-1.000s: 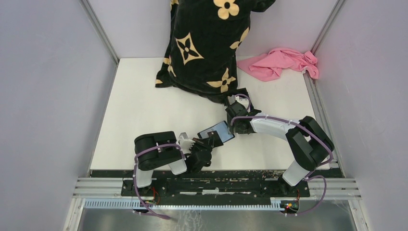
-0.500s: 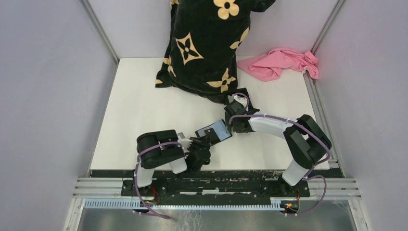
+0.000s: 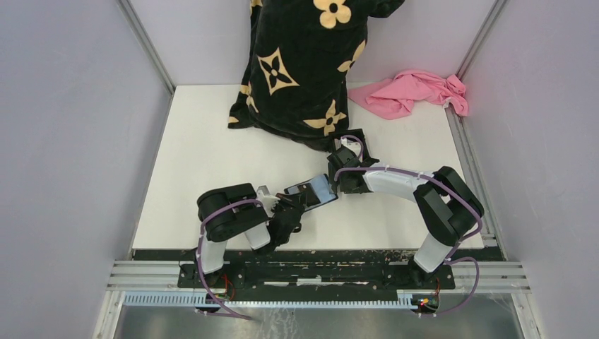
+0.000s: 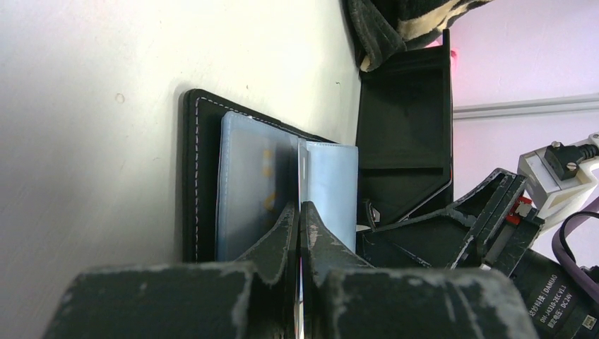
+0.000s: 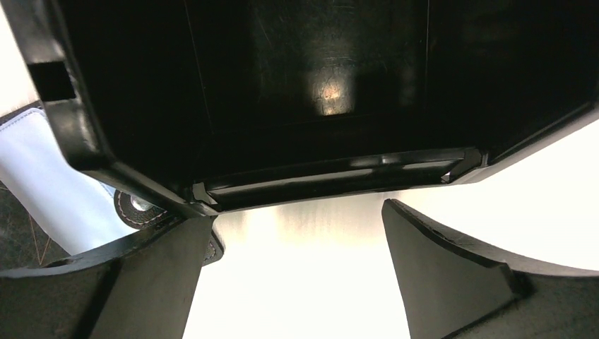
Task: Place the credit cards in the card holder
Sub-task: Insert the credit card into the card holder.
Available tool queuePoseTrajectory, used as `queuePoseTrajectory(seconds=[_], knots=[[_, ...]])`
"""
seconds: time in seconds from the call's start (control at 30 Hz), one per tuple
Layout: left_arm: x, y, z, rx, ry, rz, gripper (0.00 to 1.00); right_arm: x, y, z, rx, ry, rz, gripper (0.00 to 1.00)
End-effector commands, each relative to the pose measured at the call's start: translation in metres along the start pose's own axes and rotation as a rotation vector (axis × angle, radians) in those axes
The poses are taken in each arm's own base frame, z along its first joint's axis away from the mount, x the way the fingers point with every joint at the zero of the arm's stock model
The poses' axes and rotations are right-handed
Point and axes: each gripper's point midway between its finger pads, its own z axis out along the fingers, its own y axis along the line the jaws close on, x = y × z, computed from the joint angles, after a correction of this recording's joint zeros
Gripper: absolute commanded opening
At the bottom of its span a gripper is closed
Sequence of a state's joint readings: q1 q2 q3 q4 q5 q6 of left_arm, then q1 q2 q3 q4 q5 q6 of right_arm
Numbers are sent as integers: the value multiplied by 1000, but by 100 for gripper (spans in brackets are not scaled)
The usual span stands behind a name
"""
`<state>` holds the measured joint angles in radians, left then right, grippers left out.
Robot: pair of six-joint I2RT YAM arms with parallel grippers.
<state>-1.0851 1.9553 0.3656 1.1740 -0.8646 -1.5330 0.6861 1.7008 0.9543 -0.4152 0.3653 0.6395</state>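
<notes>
The card holder [image 4: 244, 191] lies open and flat on the white table [image 4: 85, 106], towards the near edge and between the two grippers, with its grey-blue pockets facing up. Faint yellowish marks show through the left pocket. Whether a card already sits there cannot be confirmed.

One card [image 4: 299, 166] is held nearly flat above the holder's middle fold, evidently lined up to slide into a pocket mouth. The left gripper [image 4: 299, 215] has its jaws closed tight, pinching that card from the near side.

The right gripper [image 5: 297, 219] has its jaws spread wide and holds nothing. It stands at the holder's far right edge, probably to steady it, though contact is not confirmed.

A black tray [image 4: 402, 134] sits just beyond the holder. A flowered black cloth [image 3: 304, 63] and a pink cloth [image 3: 413, 92] lie at the far side, close together.
</notes>
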Motion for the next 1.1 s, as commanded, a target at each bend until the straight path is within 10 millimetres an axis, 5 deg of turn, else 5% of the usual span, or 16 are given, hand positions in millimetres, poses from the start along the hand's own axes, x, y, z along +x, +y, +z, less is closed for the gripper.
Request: queuePoseTrajectory(seconds=[0.0,1.07], knots=[[2,20,-3,-27,42,153,3,70,-18,15,60,225,-102,100],[-2,10,9,62,129,327,3,79,-17,21,69,266,-121,100]])
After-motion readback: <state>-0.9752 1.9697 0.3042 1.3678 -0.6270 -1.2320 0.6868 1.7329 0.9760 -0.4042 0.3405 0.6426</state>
